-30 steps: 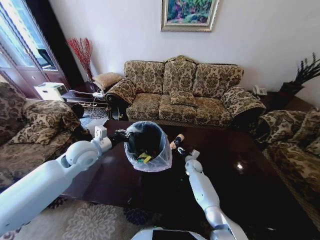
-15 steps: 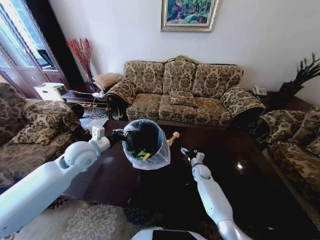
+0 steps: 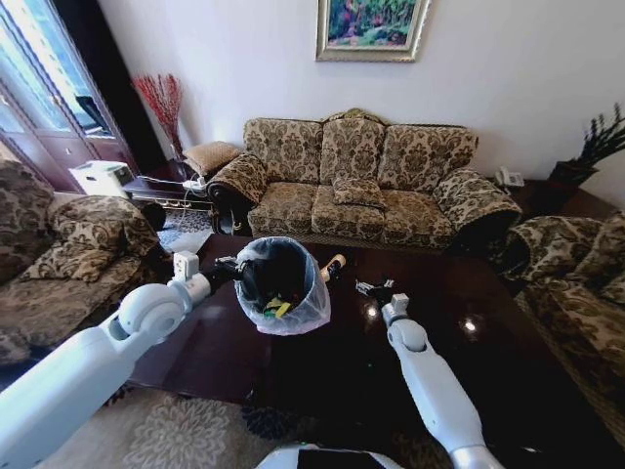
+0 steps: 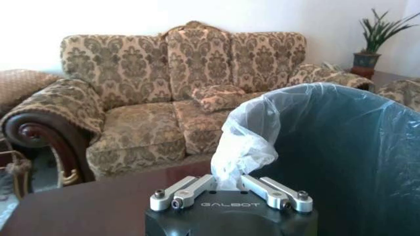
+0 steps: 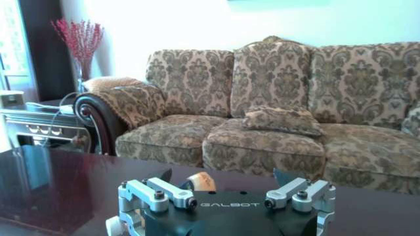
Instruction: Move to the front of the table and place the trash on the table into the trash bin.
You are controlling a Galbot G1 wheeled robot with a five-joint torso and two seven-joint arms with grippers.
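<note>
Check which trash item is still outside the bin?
The tan bottle, lying on the table beside the bin; the others are inside it.

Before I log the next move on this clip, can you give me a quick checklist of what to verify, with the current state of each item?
1. Left gripper has the trash bin secured: ok, it is pinched shut on the bin's plastic liner at the rim.
2. Bin mouth is unobstructed: ok, trash already lies at the bottom.
3. Right gripper is free to grasp: ok, fingers spread, nothing between them.
4. Tan bottle is within reach: ok, it lies on the table beside the bin, just ahead of the right gripper.
5. Bottle aligned between the right fingers: not yet, the right wrist view shows both its ends, either side of the left finger.
</note>
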